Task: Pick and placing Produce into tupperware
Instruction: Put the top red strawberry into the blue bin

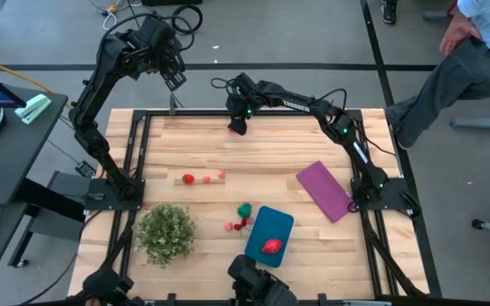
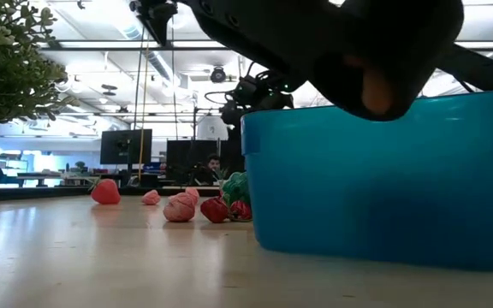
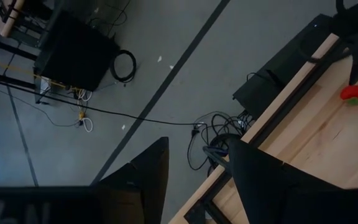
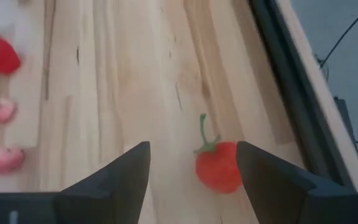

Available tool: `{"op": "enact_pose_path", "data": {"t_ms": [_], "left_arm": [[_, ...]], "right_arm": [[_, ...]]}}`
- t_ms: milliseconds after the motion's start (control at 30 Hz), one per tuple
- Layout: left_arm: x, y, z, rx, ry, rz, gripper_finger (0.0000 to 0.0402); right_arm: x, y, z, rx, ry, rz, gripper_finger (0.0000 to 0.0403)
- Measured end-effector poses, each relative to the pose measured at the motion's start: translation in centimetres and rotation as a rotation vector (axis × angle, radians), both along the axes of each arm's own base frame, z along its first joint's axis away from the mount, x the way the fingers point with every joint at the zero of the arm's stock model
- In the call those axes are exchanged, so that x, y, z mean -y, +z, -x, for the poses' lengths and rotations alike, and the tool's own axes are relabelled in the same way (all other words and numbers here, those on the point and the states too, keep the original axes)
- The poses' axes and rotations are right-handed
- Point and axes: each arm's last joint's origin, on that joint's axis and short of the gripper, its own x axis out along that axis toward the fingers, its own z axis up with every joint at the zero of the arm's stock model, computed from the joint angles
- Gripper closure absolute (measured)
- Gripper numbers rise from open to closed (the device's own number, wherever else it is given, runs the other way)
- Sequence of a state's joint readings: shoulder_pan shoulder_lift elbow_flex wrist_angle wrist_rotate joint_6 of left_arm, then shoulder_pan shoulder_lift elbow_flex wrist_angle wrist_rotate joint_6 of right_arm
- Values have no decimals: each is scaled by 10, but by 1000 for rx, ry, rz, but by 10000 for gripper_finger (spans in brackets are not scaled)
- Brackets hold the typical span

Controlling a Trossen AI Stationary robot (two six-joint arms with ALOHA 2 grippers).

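A small red tomato [image 4: 218, 167] with a green stalk lies on the wooden table near its far edge. My right gripper [image 4: 191, 155] is open just above it, with the tomato between its fingers and nearer one of them. From above, that gripper [image 1: 237, 127] hides the tomato. My left gripper [image 1: 175, 80] hangs open and empty, raised beyond the table's far-left corner. The teal tupperware [image 1: 270, 229] sits near the front edge with one red piece [image 1: 270, 246] inside. A red strawberry [image 1: 189, 178] and two pink pieces [image 1: 221, 175] lie at mid-table. Green and red pieces [image 1: 243, 212] lie beside the tupperware.
A bushy green plant clump [image 1: 166, 233] stands at the front left. A flat purple rectangle [image 1: 326, 191] lies at the right, close to the right arm's base. The black frame rail [image 1: 194, 112] runs along the far edge behind the tomato. A person [image 1: 458, 59] stands past the far right corner.
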State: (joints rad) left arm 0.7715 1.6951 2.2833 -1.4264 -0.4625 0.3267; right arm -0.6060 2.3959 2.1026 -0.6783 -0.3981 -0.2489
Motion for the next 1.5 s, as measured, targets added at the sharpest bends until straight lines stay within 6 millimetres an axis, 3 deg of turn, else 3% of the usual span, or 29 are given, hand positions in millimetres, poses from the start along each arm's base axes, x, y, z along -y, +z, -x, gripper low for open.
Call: {"op": "enact_pose_path", "data": {"t_ms": [267, 700, 1200, 1500], "left_arm": [[-1, 1, -1, 14, 0, -13, 224], [-1, 1, -1, 38, 22, -8, 225], [-1, 1, -1, 39, 23, -8, 229], [-1, 1, -1, 46, 29, -7, 226]], "right_arm": [[-15, -1, -10, -51, 152, 199, 158], [-20, -7, -1, -180, 247, 251, 158], [-19, -6, -3, -228, 408, 453, 158], [-34, -6, -11, -294, 404, 518, 166]]}}
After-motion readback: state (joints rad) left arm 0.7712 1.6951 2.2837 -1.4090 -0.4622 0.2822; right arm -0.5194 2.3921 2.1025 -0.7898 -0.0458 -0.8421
